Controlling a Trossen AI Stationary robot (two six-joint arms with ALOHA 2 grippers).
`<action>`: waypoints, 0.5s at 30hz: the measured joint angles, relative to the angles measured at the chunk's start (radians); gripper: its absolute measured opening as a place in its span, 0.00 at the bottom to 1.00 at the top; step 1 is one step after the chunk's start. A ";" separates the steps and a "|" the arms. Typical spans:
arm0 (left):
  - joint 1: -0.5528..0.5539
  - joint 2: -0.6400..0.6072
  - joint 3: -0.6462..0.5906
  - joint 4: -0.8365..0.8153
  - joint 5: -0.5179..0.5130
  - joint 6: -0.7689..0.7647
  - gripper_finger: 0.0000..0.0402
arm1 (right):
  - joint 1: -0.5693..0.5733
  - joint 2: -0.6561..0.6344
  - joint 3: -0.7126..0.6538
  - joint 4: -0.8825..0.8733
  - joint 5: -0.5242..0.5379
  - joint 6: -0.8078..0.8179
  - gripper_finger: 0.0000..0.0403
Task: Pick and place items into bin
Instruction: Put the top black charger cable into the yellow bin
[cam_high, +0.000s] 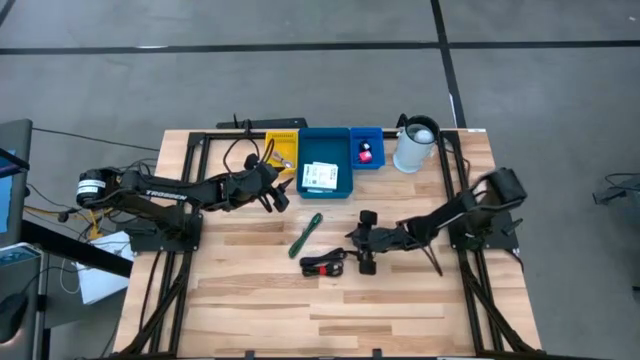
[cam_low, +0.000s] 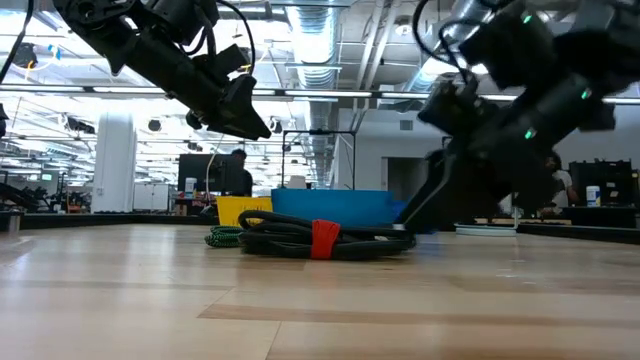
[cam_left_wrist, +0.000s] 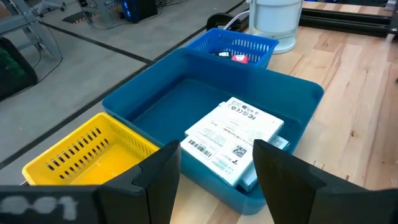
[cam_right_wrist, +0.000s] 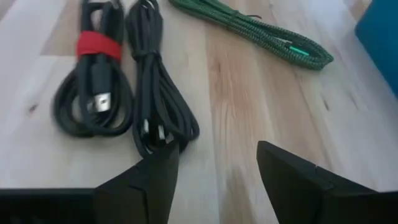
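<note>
A pale wooden worktop (cam_high: 330, 300) stands on grey floor; behind it, an open hall. At twelve o'clock, a blue bin (cam_high: 326, 163) holds white packets (cam_high: 320, 176). Centre: green cable (cam_high: 305, 235), black-and-red cable (cam_high: 322, 265). Left end effector (cam_high: 277, 192), spread, empty, beside the bin; right end effector (cam_high: 364, 240), spread, over the cables.

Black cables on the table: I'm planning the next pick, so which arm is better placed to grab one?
Right. The right gripper, fingers open, hovers beside the black cables; the left gripper is over by the large blue bin.
</note>
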 joint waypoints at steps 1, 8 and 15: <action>0.000 0.000 0.000 0.000 0.000 0.000 0.48 | -0.004 0.025 0.000 0.035 -0.003 0.012 0.53; 0.000 0.000 0.000 -0.002 0.001 0.004 0.48 | -0.038 0.122 0.001 0.203 -0.097 0.019 0.53; 0.000 0.000 0.000 -0.003 0.002 0.008 0.48 | -0.053 0.122 0.001 0.197 -0.120 -0.010 0.53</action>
